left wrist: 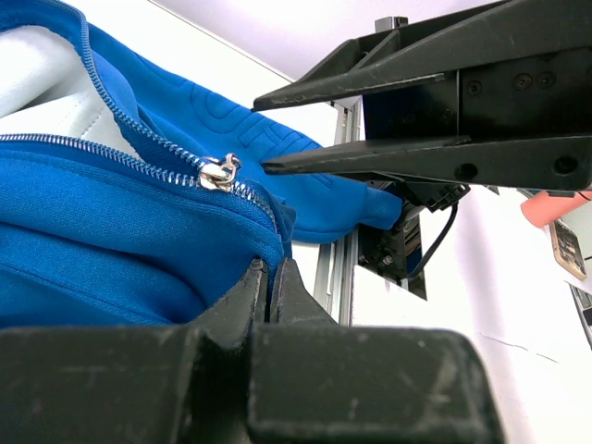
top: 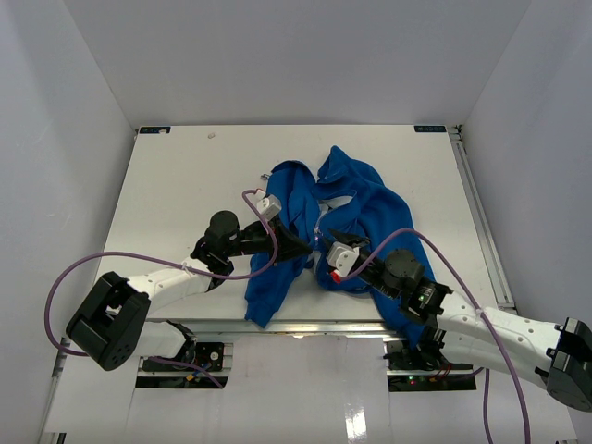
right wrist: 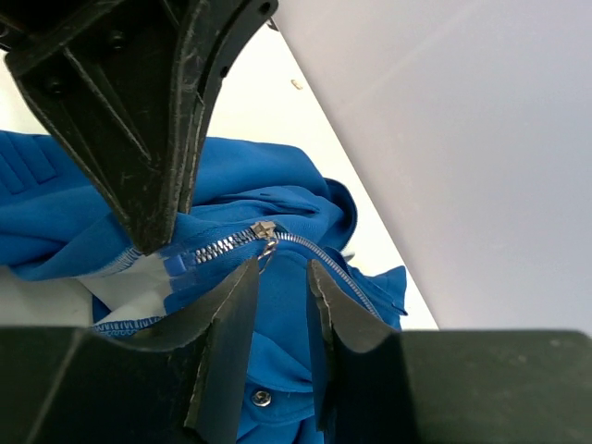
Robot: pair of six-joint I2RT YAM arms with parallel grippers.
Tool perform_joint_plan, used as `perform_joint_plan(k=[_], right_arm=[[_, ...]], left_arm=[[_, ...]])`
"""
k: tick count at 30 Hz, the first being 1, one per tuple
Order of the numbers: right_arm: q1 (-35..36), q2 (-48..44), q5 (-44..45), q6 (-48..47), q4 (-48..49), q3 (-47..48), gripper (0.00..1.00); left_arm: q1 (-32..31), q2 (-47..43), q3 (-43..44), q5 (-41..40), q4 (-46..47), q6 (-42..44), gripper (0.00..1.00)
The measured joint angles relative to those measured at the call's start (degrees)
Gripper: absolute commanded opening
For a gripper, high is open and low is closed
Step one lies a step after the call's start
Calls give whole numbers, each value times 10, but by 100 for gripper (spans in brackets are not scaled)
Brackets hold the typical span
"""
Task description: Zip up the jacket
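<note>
- In the top view, I see the jacket lying crumpled in the middle of the table, with its lower part hanging over the near edge.
- The left gripper and the right gripper meet nose to nose on the jacket's front, at the lower end of the pale zipper. From this height I cannot tell how their fingers stand.
- The left wrist view shows what the top view hides. The left gripper's own fingers are pressed together, with the blue edge of the jacket pinched between them just below the end of the zipper.
- The same view shows the metal slider low on the zipper, where the two rows of teeth come together. Above it the rows spread apart over the white lining.
- Here the right gripper comes in from the right, with its two fingers apart and nothing between them. Their tips are near the slider but not touching it.
- The right wrist view gives the opposite side. The right gripper's fingers stand apart with a clear gap, and the slider sits just beyond that gap, with its pull hanging toward it.
- This view also shows the left gripper from outside, with its tip down on the jacket's edge beside the slider.
</note>
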Motion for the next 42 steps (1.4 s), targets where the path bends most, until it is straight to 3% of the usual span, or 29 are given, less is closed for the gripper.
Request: perform_joint_plan(k=[18,27,30,38,40,42], right_arm=[[-2,28,1,3,-28,18,49],[-6,40,-12,16,-41,25,50],[-6,55,-13,16,-34,25,47],[-8,109,-11,33,-16,34,21],[-8,119,5,47,-1,35,22],[-7,126,20,63,13,34,29]], left_arm=[[0,0,0,9,-1,0,0],[0,0,0,16,-5,0,0],[0,0,0,19,-5,0,0],[0,0,-1,20,-5,-1,0],[0,-1,-1,20,-4,-2,0],[0,-1,-1,18,-5,-1,0]])
